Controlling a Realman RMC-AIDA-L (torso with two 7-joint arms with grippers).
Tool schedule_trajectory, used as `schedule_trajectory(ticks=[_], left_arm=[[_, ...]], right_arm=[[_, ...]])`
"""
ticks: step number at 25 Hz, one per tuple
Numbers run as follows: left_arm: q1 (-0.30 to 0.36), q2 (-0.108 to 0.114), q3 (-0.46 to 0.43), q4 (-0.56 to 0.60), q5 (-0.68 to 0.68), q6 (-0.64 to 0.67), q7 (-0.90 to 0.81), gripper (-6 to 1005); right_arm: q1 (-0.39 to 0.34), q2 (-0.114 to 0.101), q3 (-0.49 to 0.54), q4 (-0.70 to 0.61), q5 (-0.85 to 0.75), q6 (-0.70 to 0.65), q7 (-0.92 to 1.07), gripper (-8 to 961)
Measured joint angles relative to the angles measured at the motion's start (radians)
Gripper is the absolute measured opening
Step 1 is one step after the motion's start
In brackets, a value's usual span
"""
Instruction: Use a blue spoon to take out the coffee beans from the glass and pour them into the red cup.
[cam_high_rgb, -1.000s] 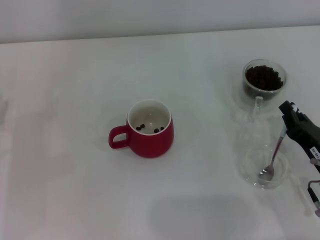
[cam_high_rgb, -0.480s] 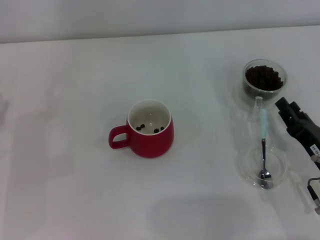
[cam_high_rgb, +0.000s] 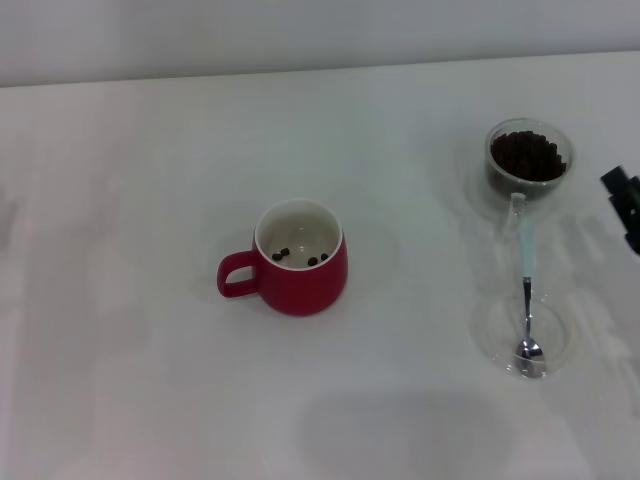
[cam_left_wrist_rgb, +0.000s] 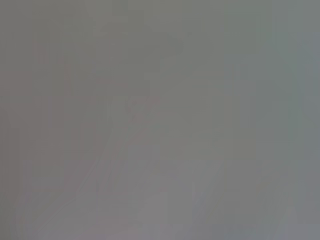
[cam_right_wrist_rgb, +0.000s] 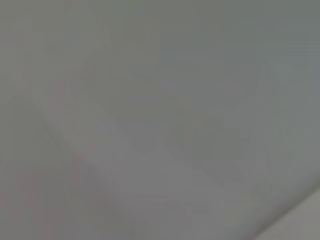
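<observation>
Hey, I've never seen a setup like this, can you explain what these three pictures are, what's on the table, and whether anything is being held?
This is a two-armed robot with grippers. The top picture comes from its head camera, looking down at a white table. The other two come from wrist cameras and show only plain grey.

On the table stand a red cup with a few coffee beans inside and a glass heaped with coffee beans. A blue spoon lies with its bowl on a clear saucer, handle pointing at the glass.

Nothing is held. Only a dark tip of the right gripper shows at the edge; the left is out of view.
</observation>
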Motion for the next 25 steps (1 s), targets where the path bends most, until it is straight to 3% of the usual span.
schedule_trajectory(ticks=[7, 16, 25], left_arm=[[0.005, 0.000, 0.000, 0.001, 0.000, 0.001, 0.002, 876], [0.009, 0.001, 0.000, 0.007, 0.002, 0.023, 0.004, 876], [0.019, 0.001, 0.009, 0.009, 0.026, 0.053, 0.006, 876]], right_arm=[[-0.011, 0.000, 0.010, -0.077, 0.011, -0.097, 0.024, 447], [0.031, 0.003, 0.019, -0.082, 0.134, -0.067, -0.553, 434], [0.062, 0.004, 0.039, -0.091, 0.136, 0.016, -0.649, 434]])
